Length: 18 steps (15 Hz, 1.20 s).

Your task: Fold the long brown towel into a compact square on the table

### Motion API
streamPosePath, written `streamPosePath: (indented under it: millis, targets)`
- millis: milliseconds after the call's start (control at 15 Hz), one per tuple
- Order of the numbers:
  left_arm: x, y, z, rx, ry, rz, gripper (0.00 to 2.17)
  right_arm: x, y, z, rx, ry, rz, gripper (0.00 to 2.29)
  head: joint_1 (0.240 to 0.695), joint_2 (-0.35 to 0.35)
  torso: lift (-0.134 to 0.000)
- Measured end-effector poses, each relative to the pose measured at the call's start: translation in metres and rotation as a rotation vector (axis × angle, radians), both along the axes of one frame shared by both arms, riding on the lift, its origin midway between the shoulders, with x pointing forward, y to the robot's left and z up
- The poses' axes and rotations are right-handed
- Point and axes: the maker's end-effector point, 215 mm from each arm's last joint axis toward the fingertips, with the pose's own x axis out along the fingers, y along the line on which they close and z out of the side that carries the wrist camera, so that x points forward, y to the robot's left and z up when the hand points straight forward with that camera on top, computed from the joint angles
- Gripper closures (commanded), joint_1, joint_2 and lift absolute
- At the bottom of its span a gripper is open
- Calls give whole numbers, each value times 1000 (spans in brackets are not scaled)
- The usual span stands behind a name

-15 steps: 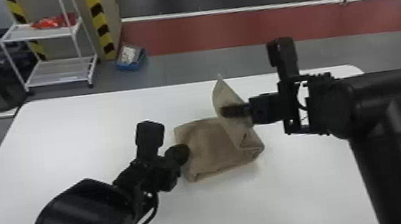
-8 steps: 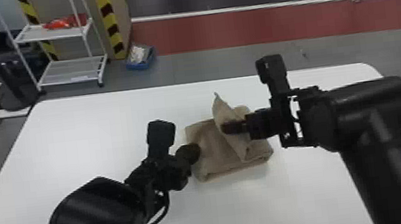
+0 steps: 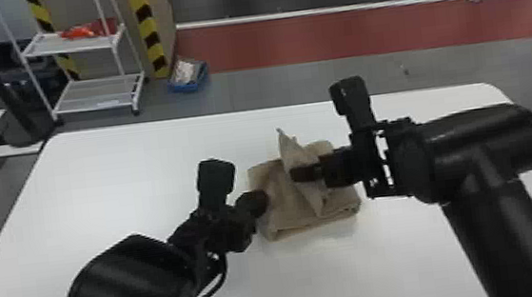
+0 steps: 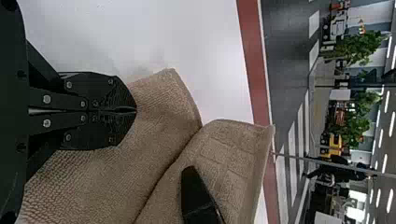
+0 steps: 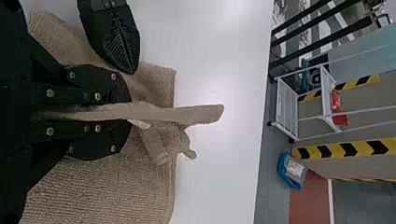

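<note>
In the head view the brown towel (image 3: 286, 205) lies folded into a small block at mid-table, one flap standing up from it. My left gripper (image 3: 261, 201) is at the towel's left part; in the left wrist view this left gripper (image 4: 135, 110) is shut, its fingertips against the towel (image 4: 163, 107), no cloth visible between them. From the right, my right gripper (image 3: 296, 174) grips the raised flap. Seen from the right wrist, the right gripper (image 5: 130, 112) has the flap (image 5: 201, 114) pinched between its fingers, above the towel's lower layers.
White table (image 3: 105, 178) surface surrounds the towel. Beyond its far edge stand a white wire shelf (image 3: 96, 93) and a blue bin (image 3: 187, 75) on the floor. Both arms reach in over the table, their grippers close together.
The right gripper has shifted left and a little nearer with the flap, uncovering more of the towel's far right part. The left gripper stays at the towel's left part. The head view has shifted slightly.
</note>
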Motion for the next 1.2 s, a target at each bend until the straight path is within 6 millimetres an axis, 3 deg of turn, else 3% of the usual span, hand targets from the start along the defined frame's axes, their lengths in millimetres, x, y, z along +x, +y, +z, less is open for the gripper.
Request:
streamPosePath:
  millis: [267,467,667,800,867,933,1000,1133,1200]
  targets:
    - [-1,0,-1,0,2,2,1413,-14,10,-7,50,26,21,289,695,16,-128]
    - [-2,-3,-2,1,3,-5,1416,-21,18,5,148,17,33,178,695,23,-128]
    - [-3,-5,-2,4,2,-8,1416,-27,5,18,214,-9,7,181,695,11,-128]
    - [-3,-5,-3,5,2,-8,1416,-37,-17,22,236,-23,-21,471,695,-6,-128]
    - [-4,-6,-3,5,4,-8,1413,-43,-28,22,245,-25,-30,758,695,-29,-128]
    - [-5,-7,-2,3,3,-9,1416,-51,-40,24,263,-30,-37,1254,695,-41,-128]
    - [-6,-7,-1,0,2,-10,1413,-57,-50,25,280,-36,-41,1561,695,-51,-128]
    - [-6,-8,0,-1,0,-10,1413,-68,-71,30,305,-65,-53,1895,695,-74,-128]
    - [-6,-8,0,-1,-1,-9,1413,-72,-76,33,317,-84,-52,1949,695,-81,-128]
